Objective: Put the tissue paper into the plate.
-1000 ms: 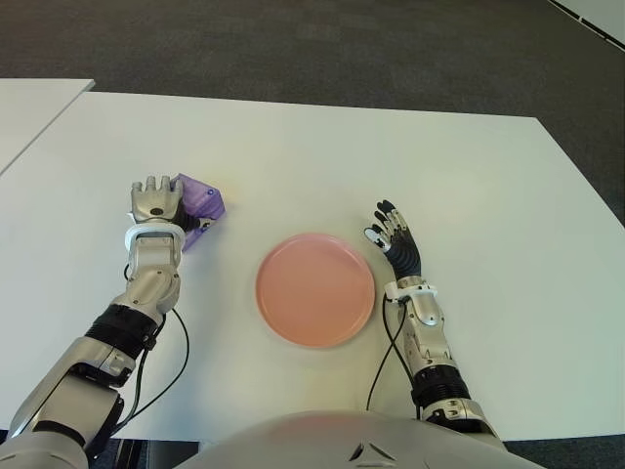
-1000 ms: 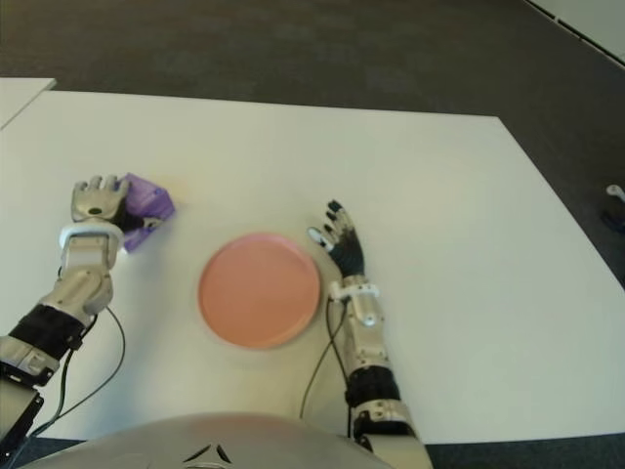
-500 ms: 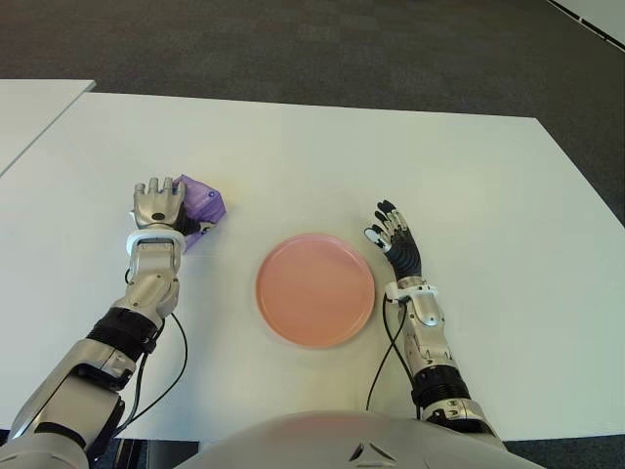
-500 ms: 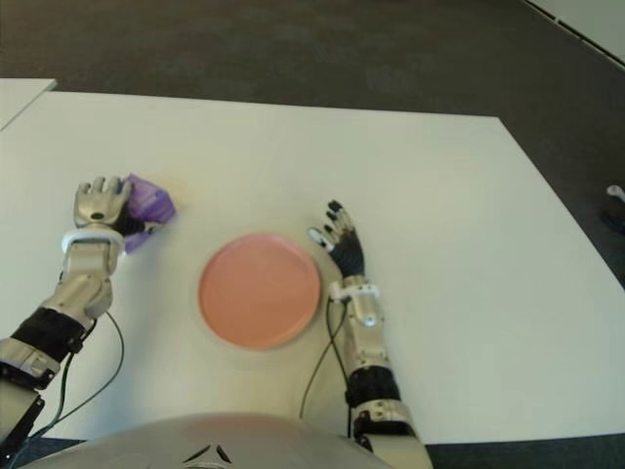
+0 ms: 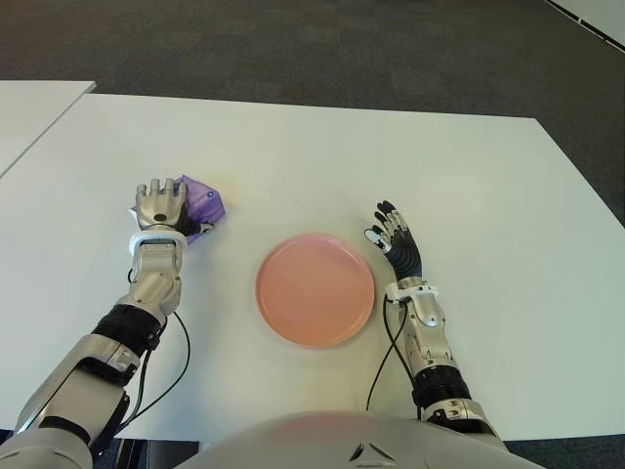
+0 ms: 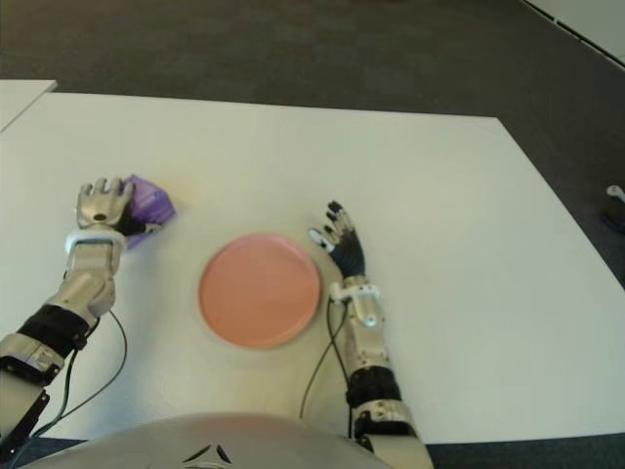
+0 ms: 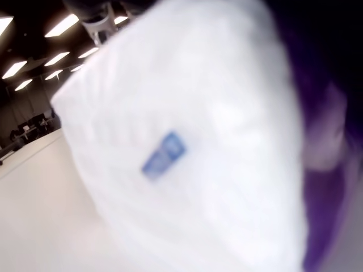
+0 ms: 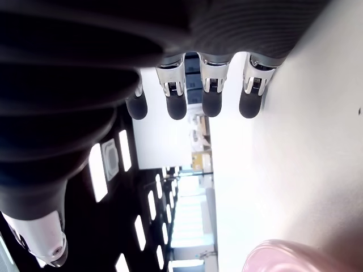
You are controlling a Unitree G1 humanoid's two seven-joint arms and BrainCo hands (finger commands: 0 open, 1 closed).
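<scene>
The tissue paper is a small purple pack (image 5: 200,202) at the left of the white table (image 5: 391,166). My left hand (image 5: 161,207) is open beside it, fingers stretched out. In the left wrist view the pack (image 7: 187,158) fills the picture, white with a purple edge. The pink round plate (image 5: 315,289) lies in the middle, to the right of the pack and apart from it, with nothing in it. My right hand (image 5: 395,234) shows just right of the plate, fingers (image 8: 210,102) stretched out and holding nothing.
A second white table (image 5: 29,107) stands at the far left across a narrow gap. Dark carpet (image 5: 293,49) runs beyond the far edge. Black cables (image 5: 161,376) trail along both forearms near the front edge.
My left hand with the purple pack has stayed in about the same place. The right hand and the plate have stayed put.
</scene>
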